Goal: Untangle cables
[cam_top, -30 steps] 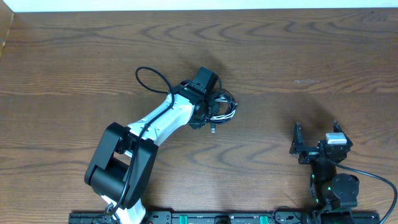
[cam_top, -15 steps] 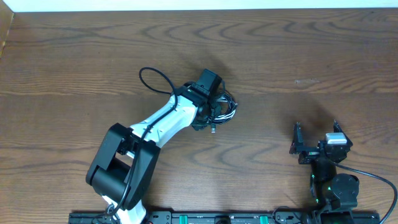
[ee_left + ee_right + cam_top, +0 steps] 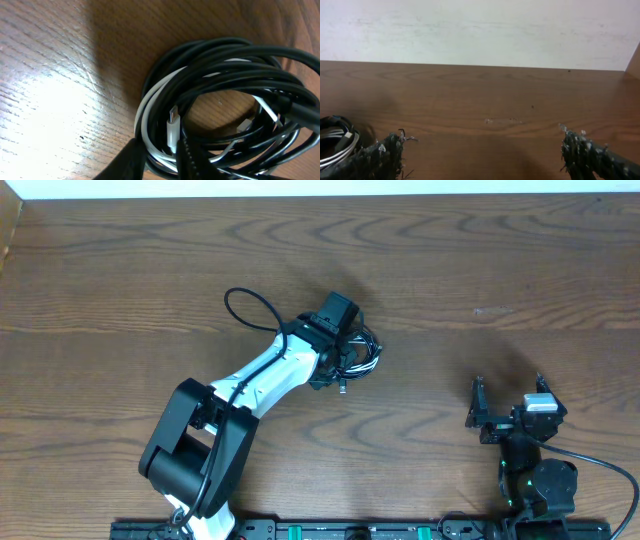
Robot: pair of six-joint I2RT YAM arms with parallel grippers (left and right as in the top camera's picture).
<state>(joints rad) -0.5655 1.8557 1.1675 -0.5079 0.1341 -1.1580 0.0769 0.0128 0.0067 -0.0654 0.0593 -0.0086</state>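
The left jaws are set narrow, and the left arm [image 3: 270,370] reaches out to the bundle of cables [image 3: 360,352] near the middle of the counter [image 3: 500,260]. In the left wrist view, the two dark fingertips [image 3: 187,155] stand at the near edge of the coil. Strands of the white cord [image 3: 144,107] run between them. We cannot tell whether the jaws press these strands or only straddle them. A small white plug [image 3: 172,124] lies just ahead of the jaws, inside the coil. The black cords [image 3: 225,52] loop beyond and to the right of the jaws, crossing one another and the white cord. The whole bundle rests on the counter.

The right jaws stand wide apart and hold nothing. They sit over the right side of the counter, well apart from the bundle. In the right wrist view, the bundle shows at the far left, beyond the left fingertip. Straight ahead of these jaws we see the wood of the counter, ending at a pale wall [image 3: 480,30].
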